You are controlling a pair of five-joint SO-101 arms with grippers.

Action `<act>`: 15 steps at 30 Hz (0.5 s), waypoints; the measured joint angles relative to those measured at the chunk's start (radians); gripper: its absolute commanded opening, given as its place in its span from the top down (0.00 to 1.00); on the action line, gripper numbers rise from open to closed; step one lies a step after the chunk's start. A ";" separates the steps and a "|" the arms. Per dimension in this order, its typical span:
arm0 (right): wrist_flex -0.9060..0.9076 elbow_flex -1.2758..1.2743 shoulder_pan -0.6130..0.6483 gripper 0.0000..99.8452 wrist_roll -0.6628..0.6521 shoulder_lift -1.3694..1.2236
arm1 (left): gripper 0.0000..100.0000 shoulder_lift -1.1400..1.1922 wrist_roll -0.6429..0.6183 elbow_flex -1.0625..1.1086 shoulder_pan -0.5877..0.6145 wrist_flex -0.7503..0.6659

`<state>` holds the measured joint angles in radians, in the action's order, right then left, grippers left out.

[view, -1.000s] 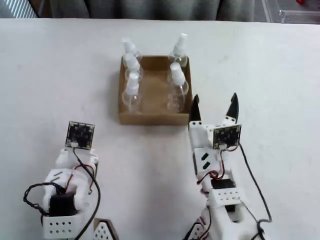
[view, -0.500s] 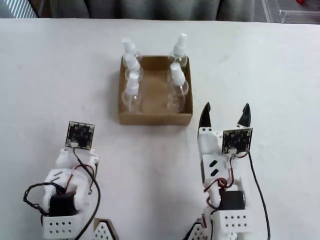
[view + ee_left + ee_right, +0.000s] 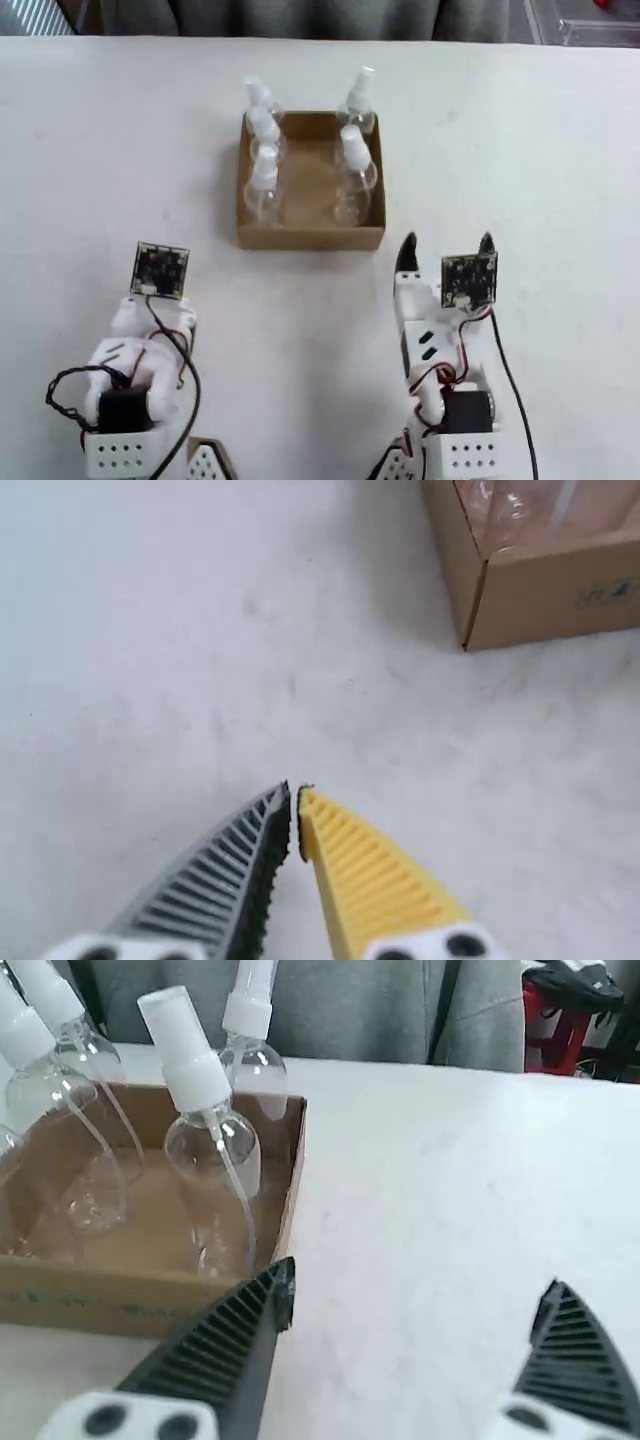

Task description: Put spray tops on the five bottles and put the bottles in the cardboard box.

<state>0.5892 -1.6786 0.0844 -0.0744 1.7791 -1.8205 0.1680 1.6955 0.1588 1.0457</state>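
Five bottles [image 3: 264,185] with white spray tops stand in the cardboard box [image 3: 310,238], mid-tabletop [image 3: 120,130] toward the far edge. The right gripper [image 3: 446,243] is wide open and holds nothing, near the box's front right corner. The left gripper [image 3: 296,798] is closed and holds nothing, toward the near edge.

A white worktop [image 3: 120,130] spreads across the scene, faintly scuffed. Beyond its far edge hangs grey cloth [image 3: 300,18]. At the far right corner sits a clear plastic container [image 3: 585,25], at the far left a slatted panel [image 3: 35,15]. A red-and-black object [image 3: 575,1010] lies behind the far right edge.
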 measured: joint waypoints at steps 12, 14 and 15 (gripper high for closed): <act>0.287 0.000 0.000 0.67 0.000 0.000 | 0.98 0.000 0.000 0.000 0.000 0.000; 0.356 0.000 0.000 0.67 0.000 0.000 | 0.98 0.000 0.000 0.000 0.000 0.000; 0.387 0.000 0.000 0.67 0.000 0.000 | 0.98 0.000 0.000 0.000 0.000 0.000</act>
<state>0.9759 -1.6786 0.0844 -0.0744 1.7791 -1.8205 0.1680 1.6955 0.1588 1.0457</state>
